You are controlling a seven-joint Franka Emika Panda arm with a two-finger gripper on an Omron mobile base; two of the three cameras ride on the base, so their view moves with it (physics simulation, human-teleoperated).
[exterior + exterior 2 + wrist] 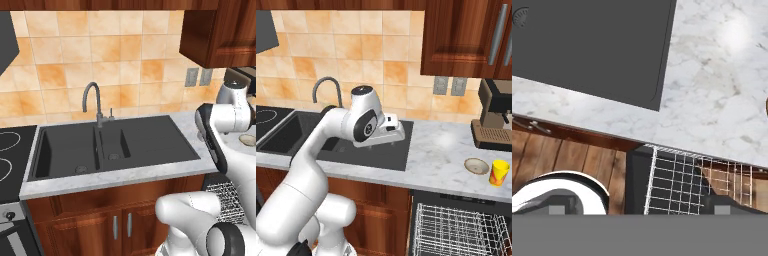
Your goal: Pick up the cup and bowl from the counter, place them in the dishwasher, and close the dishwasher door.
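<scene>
Tool [399, 131] spread and empty at frame centre; cup [499, 173] and bowl [477, 166] wait lower right on the table [441, 150]. Swing right, descend squarely over the cup.

No readable text, labels, brands or numbers showing anywhere; appliances, cabinets and wall plates all appearing unmarked.

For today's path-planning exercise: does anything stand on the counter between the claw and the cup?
Only the bowl. The claw hangs open above the sink's right edge; bare marbled counter runs rightward to the yellow cup, with the bowl just left of it.
</scene>
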